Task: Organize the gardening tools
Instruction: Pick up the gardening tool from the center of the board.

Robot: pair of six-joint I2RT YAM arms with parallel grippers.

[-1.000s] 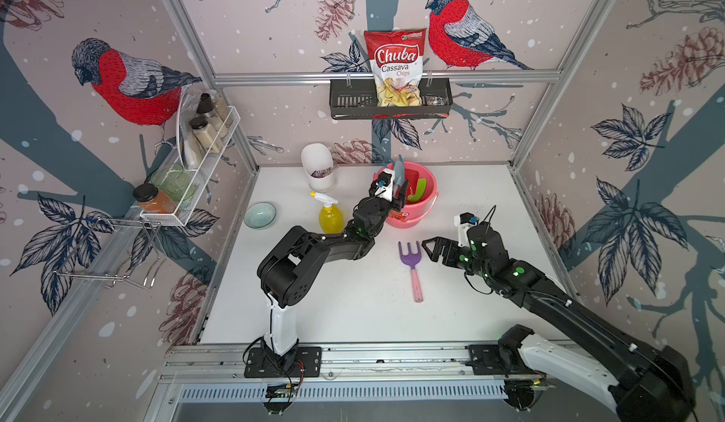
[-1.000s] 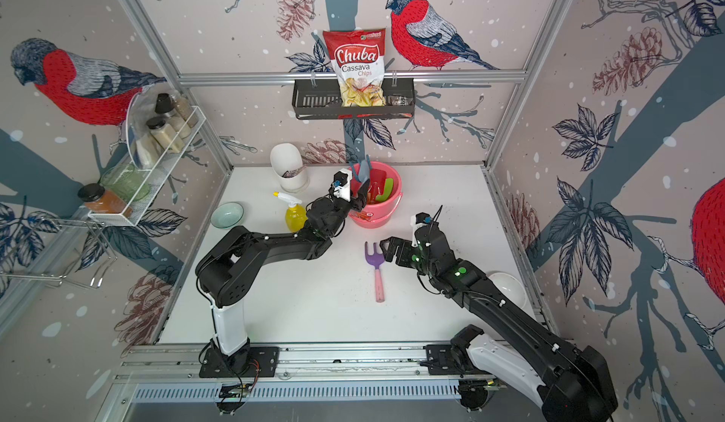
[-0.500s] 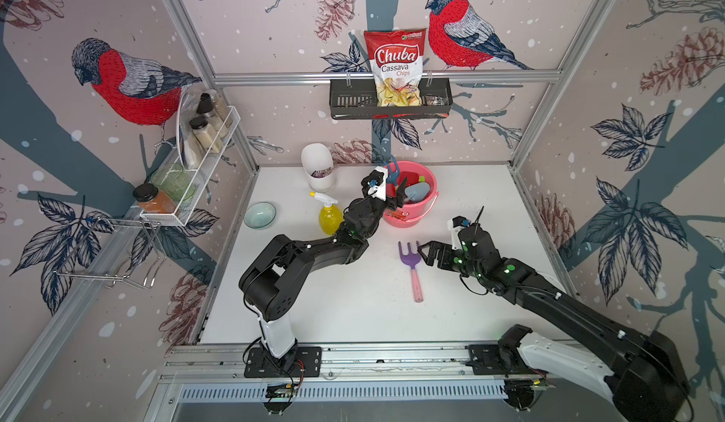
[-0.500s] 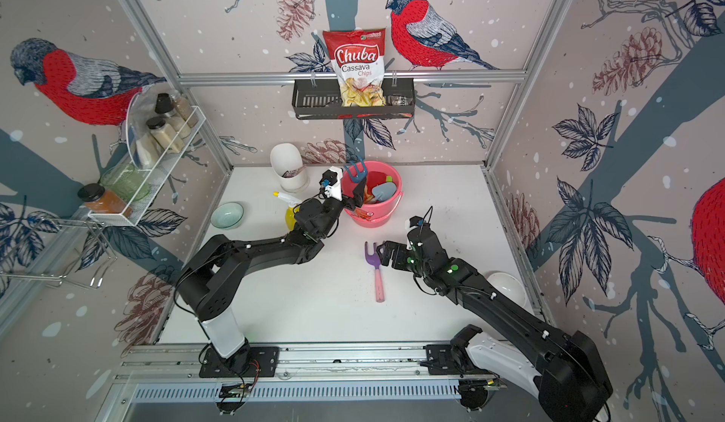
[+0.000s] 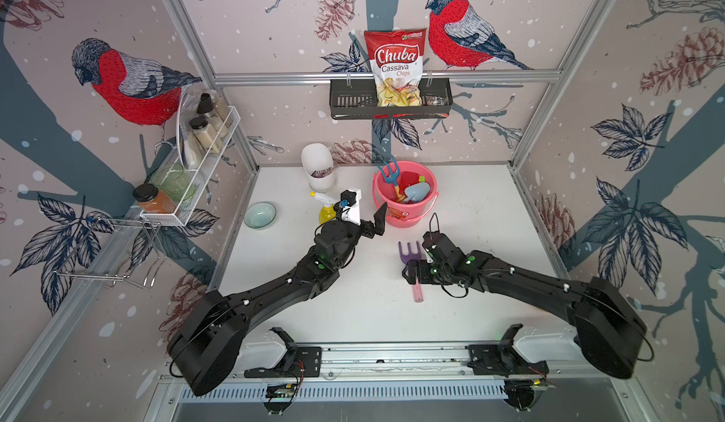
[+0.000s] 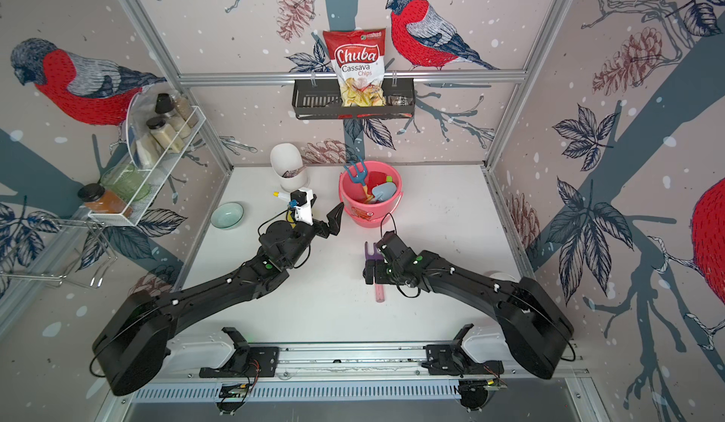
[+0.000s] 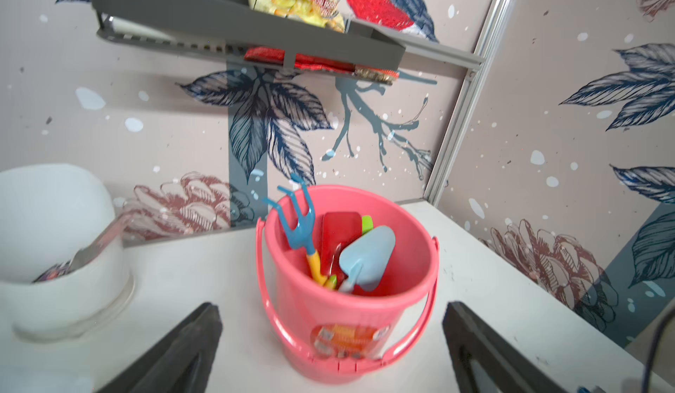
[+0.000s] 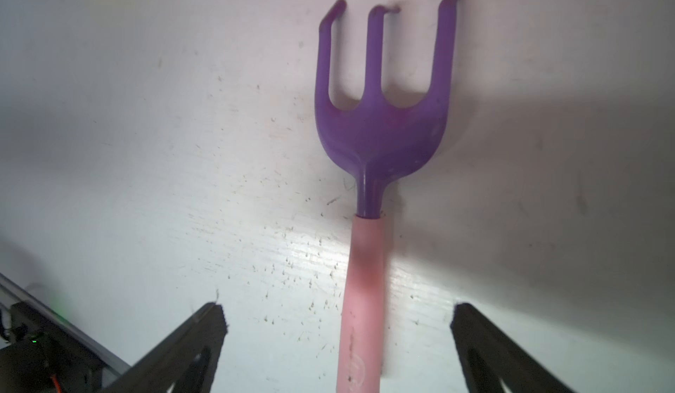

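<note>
Well out to the left of your left tool [image 7: 332, 318] sits a pale teal bowl [image 5: 259, 215]. Nearer in, just beside that tool's wrist camera [image 5: 352, 209], stands the yellow spray bottle [image 5: 326, 213] (the camera hides part of it in both top views). Ahead of the tool and to its left is a white cup [image 5: 317, 167].

Your left tool stands wide open and holds nothing, with its two fingers [image 7: 190, 343] spread well apart. Straight ahead of it is the pink bucket [image 7: 303, 311], upright on the surface [image 5: 470, 212]. In a top view one fingertip sits close to the bucket's wall, though you cannot tell whether it touches.

Inside the bucket you have four of the gardening pieces:
- The blue fork [image 7: 297, 223] leans against the rim with its tines sticking up over the edge.
- The red shovel [image 7: 339, 234] stands next to it.
- A green shovel [image 7: 367, 223] shows only as a sliver beside the red one.
- The light-blue shovel [image 7: 367, 259] is nearest your tool, blade up.

Further right, your right tool [image 8: 338, 312] is low over the surface. It too is wide open and grips nothing. The purple fork [image 8: 380, 132] lies flat on the surface, and its pink handle runs between the tool's two spread fingers, clear of both. Its purple tines lie ahead of the tool.
</note>
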